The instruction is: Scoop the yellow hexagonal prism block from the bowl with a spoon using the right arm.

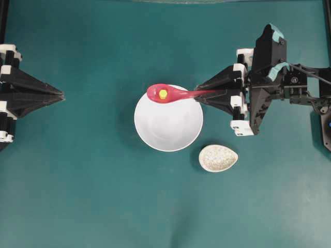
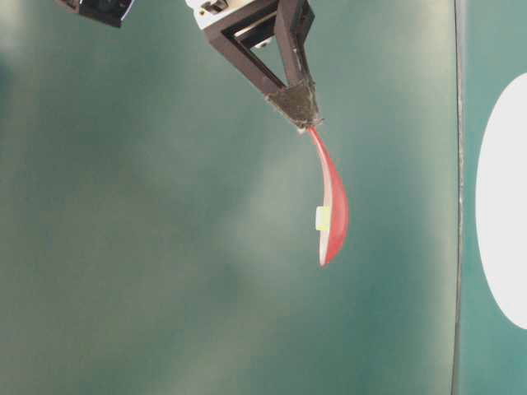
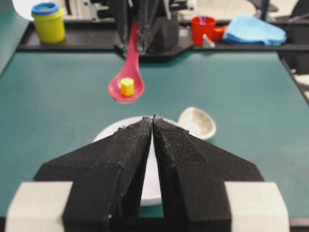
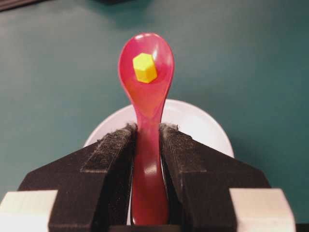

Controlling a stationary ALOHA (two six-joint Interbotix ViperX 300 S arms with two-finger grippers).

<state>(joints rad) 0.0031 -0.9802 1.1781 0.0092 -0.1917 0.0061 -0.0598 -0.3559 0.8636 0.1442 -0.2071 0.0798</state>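
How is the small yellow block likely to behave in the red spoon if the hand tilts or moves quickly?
The yellow block probably slides easily: the spoon looks glossy and its head is shallow. Its flat faces suggest sliding more than rolling. It seems light, being far smaller than the spoon head, so a jerk of the right hand could toss it out.

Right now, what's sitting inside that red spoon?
A yellow hexagonal block rests in the spoon head, held above the white bowl by the right hand. The spoon surface under the block is covered.
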